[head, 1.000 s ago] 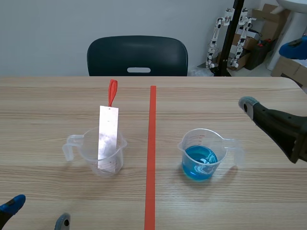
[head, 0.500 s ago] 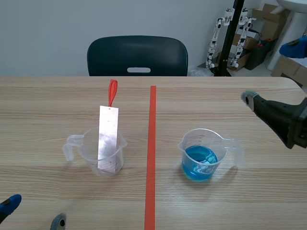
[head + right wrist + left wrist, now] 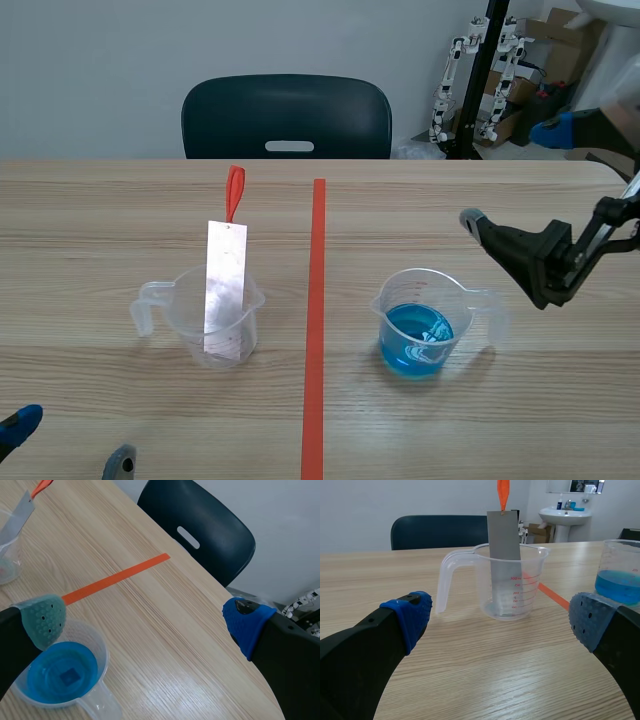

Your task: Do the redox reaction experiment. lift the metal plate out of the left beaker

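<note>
The clear left beaker point(image 3: 212, 325) stands left of the tape line, and a tall grey metal plate point(image 3: 225, 285) with an orange tag point(image 3: 234, 193) leans upright in it. My left gripper point(image 3: 70, 445) is open, low at the table's near edge, well short of that beaker. In the left wrist view the beaker point(image 3: 512, 587) and plate point(image 3: 504, 545) stand ahead, centred between my open gripper's point(image 3: 500, 611) pads. My right gripper point(image 3: 512, 175) hangs open above and to the right of the blue-liquid beaker point(image 3: 418, 325). Its grey-green pad point(image 3: 45, 617) sits over that beaker's point(image 3: 62, 677) rim.
An orange tape line point(image 3: 316, 320) runs down the table's middle between the two beakers. A dark chair point(image 3: 287, 115) stands behind the far edge. Boxes and a stand crowd the back right corner. The table's right edge curves in near my right arm.
My right gripper has swung left toward the blue beaker, its blue pad coming into view at the upper right. The left gripper has slipped slightly lower. Beakers and plate are unmoved.
</note>
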Robot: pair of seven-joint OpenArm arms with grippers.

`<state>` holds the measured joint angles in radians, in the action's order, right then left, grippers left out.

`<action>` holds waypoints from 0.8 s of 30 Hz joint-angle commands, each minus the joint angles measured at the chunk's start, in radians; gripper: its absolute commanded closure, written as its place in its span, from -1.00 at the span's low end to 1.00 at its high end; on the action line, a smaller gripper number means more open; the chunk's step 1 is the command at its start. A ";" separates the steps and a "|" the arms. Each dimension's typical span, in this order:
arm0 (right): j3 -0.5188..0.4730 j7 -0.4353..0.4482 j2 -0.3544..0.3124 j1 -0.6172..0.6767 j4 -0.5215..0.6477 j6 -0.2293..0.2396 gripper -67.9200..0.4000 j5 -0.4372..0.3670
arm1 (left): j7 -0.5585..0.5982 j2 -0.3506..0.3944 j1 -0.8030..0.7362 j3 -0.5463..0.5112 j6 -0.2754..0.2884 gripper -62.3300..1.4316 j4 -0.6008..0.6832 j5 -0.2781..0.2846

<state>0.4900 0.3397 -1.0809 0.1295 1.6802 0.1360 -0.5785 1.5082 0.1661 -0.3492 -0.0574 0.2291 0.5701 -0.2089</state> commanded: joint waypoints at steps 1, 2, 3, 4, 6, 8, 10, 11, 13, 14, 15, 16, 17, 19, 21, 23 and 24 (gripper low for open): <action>-0.002 -0.006 -0.010 -0.035 0.019 -0.004 -1.00 -0.018 | 0.046 0.004 0.000 -0.003 -0.001 -0.85 0.016 0.006; 0.011 -0.016 -0.003 -0.050 0.014 -0.003 -1.00 -0.021 | 0.046 0.004 0.000 -0.003 -0.001 -0.85 0.016 0.006; 0.024 -0.023 0.004 -0.065 0.010 -0.003 -1.00 -0.025 | 0.046 0.004 0.000 -0.003 -0.001 -0.85 0.016 0.006; 0.039 -0.028 0.013 -0.080 0.005 0.000 -1.00 -0.025 | 0.046 0.004 0.000 -0.003 -0.001 -0.85 0.016 0.006; 0.068 -0.029 0.034 -0.116 -0.013 0.035 -1.00 -0.031 | 0.046 0.004 0.000 -0.003 -0.001 -0.85 0.016 0.006; 0.103 -0.043 0.061 -0.158 -0.034 0.069 -1.00 -0.060 | 0.046 0.004 0.000 -0.003 -0.001 -0.85 0.016 0.006; 0.140 -0.068 0.092 -0.203 -0.063 0.103 -1.00 -0.091 | 0.046 0.004 0.000 -0.003 -0.001 -0.85 0.016 0.006; 0.159 -0.078 0.107 -0.225 -0.079 0.116 -1.00 -0.099 | 0.046 0.004 0.000 -0.003 -0.001 -0.85 0.016 0.006; 0.198 -0.092 0.136 -0.266 -0.113 0.128 -1.00 -0.121 | 0.046 0.004 0.000 -0.003 -0.001 -0.85 0.016 0.006; 0.219 -0.095 0.149 -0.286 -0.131 0.127 -1.00 -0.135 | 0.046 0.004 0.000 -0.003 -0.001 -0.85 0.016 0.006; 0.238 -0.095 0.160 -0.304 -0.149 0.127 -1.00 -0.146 | 0.046 0.004 0.000 -0.003 -0.001 -0.85 0.016 0.006; 0.257 -0.095 0.169 -0.323 -0.166 0.127 -1.00 -0.159 | 0.046 0.004 0.000 -0.003 -0.001 -0.85 0.016 0.006; 0.274 -0.095 0.178 -0.341 -0.183 0.127 -1.00 -0.173 | 0.046 0.004 0.000 -0.003 -0.001 -0.85 0.016 0.006; 0.302 -0.095 0.193 -0.377 -0.211 0.131 -1.00 -0.215 | 0.046 0.004 0.000 -0.003 -0.001 -0.85 0.016 0.006; 0.326 -0.095 0.203 -0.413 -0.236 0.160 -1.00 -0.257 | 0.046 0.004 0.000 -0.003 -0.001 -0.85 0.016 0.006; 0.345 -0.097 0.215 -0.445 -0.255 0.196 -1.00 -0.303 | 0.046 0.004 0.000 -0.003 -0.001 -0.85 0.016 0.006; 0.355 -0.102 0.222 -0.461 -0.265 0.213 -1.00 -0.325 | 0.046 0.004 0.000 -0.003 -0.001 -0.85 0.016 0.006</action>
<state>0.8524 0.2287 -0.8577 -0.3023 1.4010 0.3416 -0.8875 1.5082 0.1665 -0.3492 -0.0574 0.2291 0.5701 -0.2085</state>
